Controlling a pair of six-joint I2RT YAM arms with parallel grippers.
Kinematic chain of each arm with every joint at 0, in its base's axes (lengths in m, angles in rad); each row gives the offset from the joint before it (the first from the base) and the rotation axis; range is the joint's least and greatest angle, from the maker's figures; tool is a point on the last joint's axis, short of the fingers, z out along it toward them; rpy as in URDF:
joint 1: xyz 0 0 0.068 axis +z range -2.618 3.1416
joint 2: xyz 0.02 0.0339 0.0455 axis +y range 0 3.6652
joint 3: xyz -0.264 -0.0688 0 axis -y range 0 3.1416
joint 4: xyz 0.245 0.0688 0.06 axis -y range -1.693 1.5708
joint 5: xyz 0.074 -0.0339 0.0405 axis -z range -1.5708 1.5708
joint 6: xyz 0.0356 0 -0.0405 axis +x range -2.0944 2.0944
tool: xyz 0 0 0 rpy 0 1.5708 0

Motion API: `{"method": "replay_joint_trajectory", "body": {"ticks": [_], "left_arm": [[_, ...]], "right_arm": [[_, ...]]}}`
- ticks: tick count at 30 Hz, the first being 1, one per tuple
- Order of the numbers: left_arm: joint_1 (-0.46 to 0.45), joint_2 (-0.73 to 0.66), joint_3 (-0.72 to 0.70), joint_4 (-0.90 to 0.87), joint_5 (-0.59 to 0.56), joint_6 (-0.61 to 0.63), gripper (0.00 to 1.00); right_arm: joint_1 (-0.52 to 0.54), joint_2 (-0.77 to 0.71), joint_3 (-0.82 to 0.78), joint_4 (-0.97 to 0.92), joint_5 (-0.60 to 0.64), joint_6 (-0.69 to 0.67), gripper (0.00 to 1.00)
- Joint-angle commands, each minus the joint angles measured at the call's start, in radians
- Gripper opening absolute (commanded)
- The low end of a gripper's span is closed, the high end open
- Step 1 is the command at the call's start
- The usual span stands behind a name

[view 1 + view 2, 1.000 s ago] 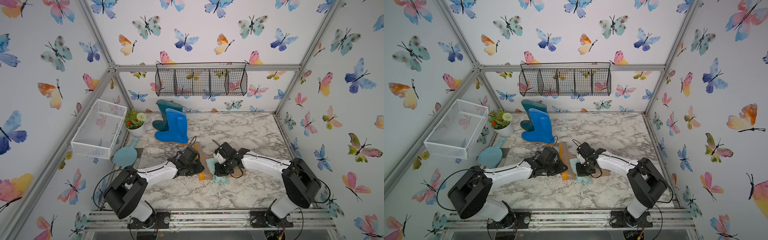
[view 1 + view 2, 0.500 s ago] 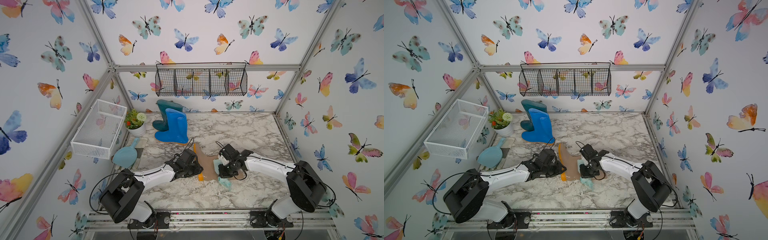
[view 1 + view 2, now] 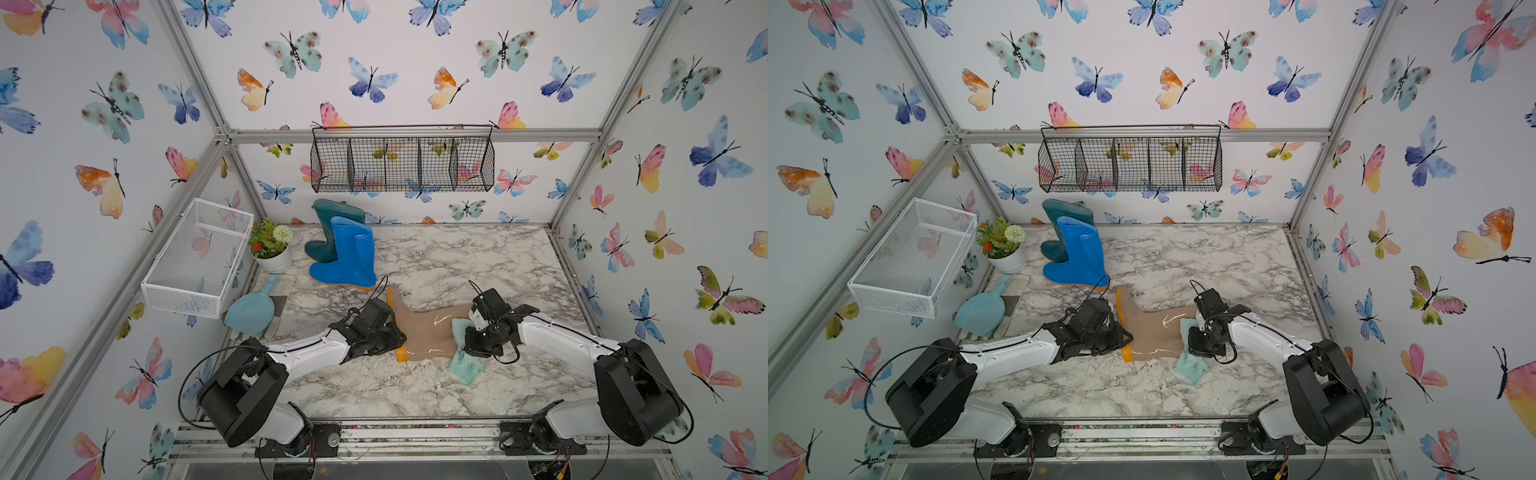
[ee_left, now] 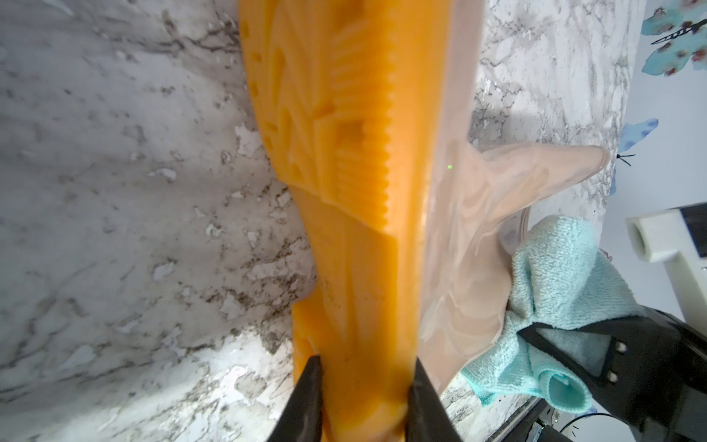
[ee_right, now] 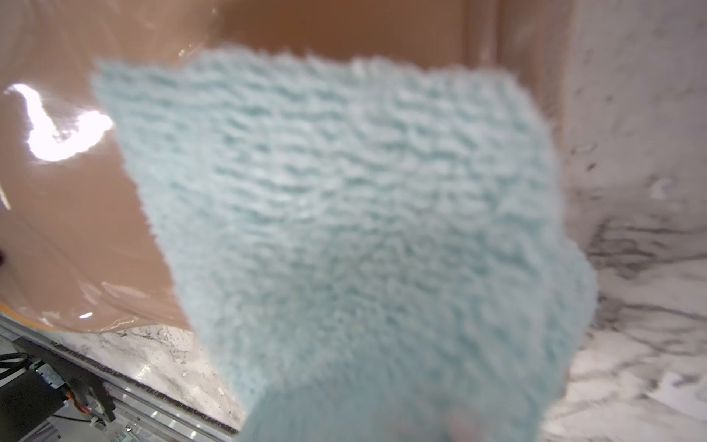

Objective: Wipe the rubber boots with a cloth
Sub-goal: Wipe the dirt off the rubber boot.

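A desk [image 3: 457, 257] with a grey-veined marble pattern is enclosed by walls [image 3: 415, 62] papered with watercolour butterflies and by a frame [image 3: 415, 135] of aluminium bars. A black wire basket [image 3: 402, 164] is hung on the back wall and a white mesh basket [image 3: 195, 257] on the left wall. A potted plant [image 3: 270, 247] is set in the far left corner, and a light blue scoop [image 3: 249, 309] is laid nearer the front. The blue boot [image 3: 349, 257] is stood upright beside the plant, and the teal boot [image 3: 328, 224] is half hidden just behind it. The beige boot [image 3: 428, 328] is laid on its side in the middle of the desk, its shaft pointing towards the right arm. Its orange sole is clamped between the dark fingers of the left tool [image 4: 365, 363], whose bases are cut off by the edge of the left wrist view. The cloth [image 3: 465, 361] is clenched in the right tool [image 3: 467, 343] and pressed against the shaft near its opening, with a loose end trailed onto the desk. The right tool's fingertips are covered by the cloth. The right wrist view is blurred and mostly filled by the cloth, with glossy beige rubber and marble made out around it.
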Motion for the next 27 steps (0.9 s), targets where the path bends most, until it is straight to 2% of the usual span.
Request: {"method": "replay_joint_trajectory", "body": {"ticks": [1, 6, 8, 10, 12, 16, 18, 23, 27], "left_arm": [[-0.003, -0.022, -0.022, -0.006, 0.001, -0.017, 0.00], [-0.013, -0.013, -0.018, 0.001, 0.004, -0.024, 0.00], [-0.017, -0.008, -0.009, -0.002, 0.005, -0.022, 0.00], [-0.022, -0.010, 0.000, -0.008, 0.001, -0.021, 0.00], [-0.026, -0.016, 0.001, -0.014, -0.002, -0.024, 0.00], [-0.029, -0.017, -0.011, -0.014, -0.001, -0.024, 0.00], [-0.034, -0.018, -0.016, -0.010, -0.003, -0.027, 0.00], [-0.040, -0.016, -0.021, 0.000, 0.001, -0.030, 0.00], [-0.043, -0.007, -0.012, 0.009, 0.007, -0.026, 0.00]], "right_arm": [[0.062, 0.020, 0.018, -0.004, -0.046, 0.021, 0.02], [0.292, 0.120, 0.183, 0.010, 0.013, 0.038, 0.02], [0.319, 0.159, 0.226, -0.012, 0.032, 0.022, 0.02], [0.314, 0.157, 0.214, -0.031, 0.072, 0.026, 0.02], [0.265, 0.122, 0.165, -0.048, 0.116, 0.028, 0.02], [0.050, 0.016, 0.003, -0.015, 0.016, 0.024, 0.02], [0.001, -0.021, -0.036, -0.006, 0.011, 0.015, 0.03], [0.037, -0.002, 0.018, 0.035, -0.068, 0.035, 0.03], [0.229, 0.063, 0.153, 0.084, -0.028, 0.066, 0.02]]}}
